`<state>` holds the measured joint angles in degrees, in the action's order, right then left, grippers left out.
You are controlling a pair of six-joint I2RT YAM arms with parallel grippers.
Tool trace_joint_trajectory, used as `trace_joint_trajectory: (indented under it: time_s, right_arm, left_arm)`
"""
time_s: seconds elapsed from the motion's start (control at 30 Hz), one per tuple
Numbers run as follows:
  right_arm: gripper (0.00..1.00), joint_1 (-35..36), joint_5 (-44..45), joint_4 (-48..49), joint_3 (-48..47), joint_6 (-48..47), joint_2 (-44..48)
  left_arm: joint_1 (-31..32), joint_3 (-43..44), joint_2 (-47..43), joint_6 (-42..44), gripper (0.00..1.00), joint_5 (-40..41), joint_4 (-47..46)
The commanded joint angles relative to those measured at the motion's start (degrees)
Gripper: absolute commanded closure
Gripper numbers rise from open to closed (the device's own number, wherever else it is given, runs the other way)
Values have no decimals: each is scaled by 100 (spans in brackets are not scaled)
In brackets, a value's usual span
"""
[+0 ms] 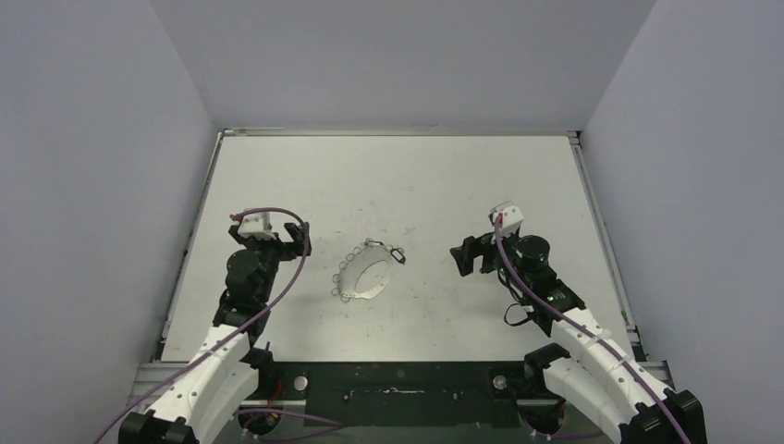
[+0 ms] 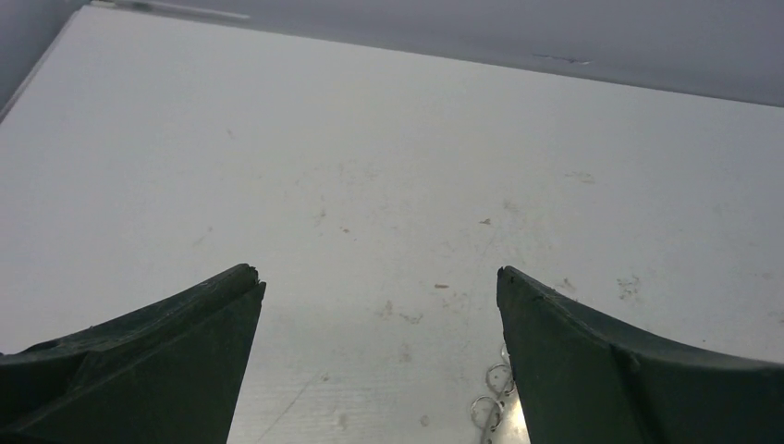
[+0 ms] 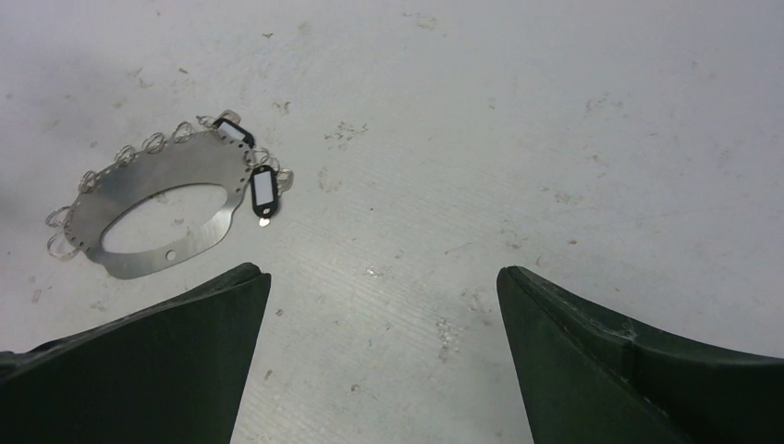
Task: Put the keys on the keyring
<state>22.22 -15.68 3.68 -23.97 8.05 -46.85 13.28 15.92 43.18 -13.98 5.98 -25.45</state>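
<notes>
The keyring [image 1: 368,290], a flat silvery oval plate with an oval opening, is laid flat on the white table [image 1: 416,176] between the two arms, well apart from both.

On the left, the left gripper [image 1: 277,239] is held well above the table with its jaws spread wide. Nothing is gripped between them. In the left wrist view mostly bare, scuffed tabletop is seen between the dark fingers [image 2: 185,351]. A few of the small silver rings [image 2: 490,407] and a sliver of the plate are caught at the lower right, just beside the right-hand finger.

In the middle, the plate's outer edge is lined with small rings along one side, as is seen from the right wrist. Two small black oblong tags with pale windows, the keys [image 3: 263,190], are found at the plate's far end, the end nearer the right arm. Both are touching the plate's edge among the rings. Whether they are threaded onto it cannot be told. A tiny silver piece is seen at the tip of the nearer tag.

On the right, the right gripper [image 1: 472,255] is turned toward the keyring, its jaws fully parted and empty.
</notes>
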Motion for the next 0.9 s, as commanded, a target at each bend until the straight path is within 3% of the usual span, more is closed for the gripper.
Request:
trace_joint_trajectory:
  time_s: [0.0,0.13,0.3,0.53,0.6,0.87]
  right_arm:
    - [0,-57,1047,-145,-156,-189,327]
    - [0,-62,2500,-351,-102,-413,583]
    - [0,-81,3677,74,298,-715,496]
    - [0,-204,4296,1535,750,-630,-466]
    - [0,-321,4411,1971,832,-566,-806]
    - [0,-780,3908,3402,1051,-565,-1938]
  left_arm:
    - [-45,-62,-608,134,3,1119,1356]
    - [-45,-165,-1053,530,3,1469,1637]
    - [-40,-722,-851,1083,3,1391,747]
    - [-72,-733,919,1655,3,1236,-517]
    - [-155,-773,1447,1832,3,1250,-1260]
    - [-1108,-690,3506,1818,3,159,-3681]
